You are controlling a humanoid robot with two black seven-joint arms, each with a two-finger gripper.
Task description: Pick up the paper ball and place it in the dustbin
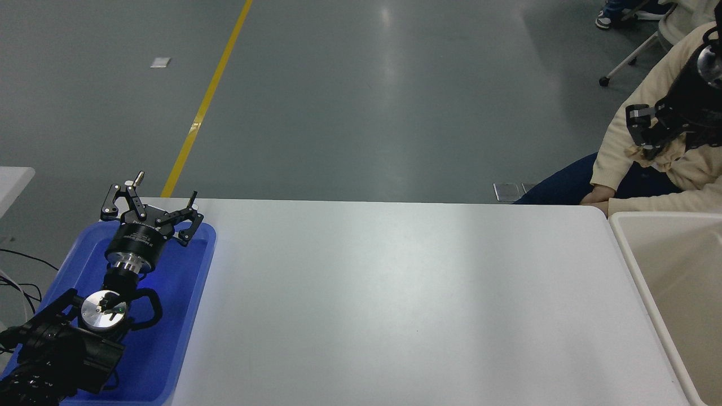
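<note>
My right gripper [650, 138] is raised high at the upper right, above and beyond the table's far right corner and in front of a seated person. It is shut on the paper ball [672, 158], of which only a wrinkly tan bit shows below the fingers; it is hard to tell apart from the person's cream sleeve behind it. The dustbin [620, 228] is a cream-white bin at the table's right edge, below and in front of the gripper. My left gripper [149, 211] is parked open at the lower left.
A blue tray [186, 316] lies under the left arm at the table's left end. A person in a cream top [637, 129] sits past the far right corner, a hand [598, 197] near the table edge. The white table [395, 293] spans the middle.
</note>
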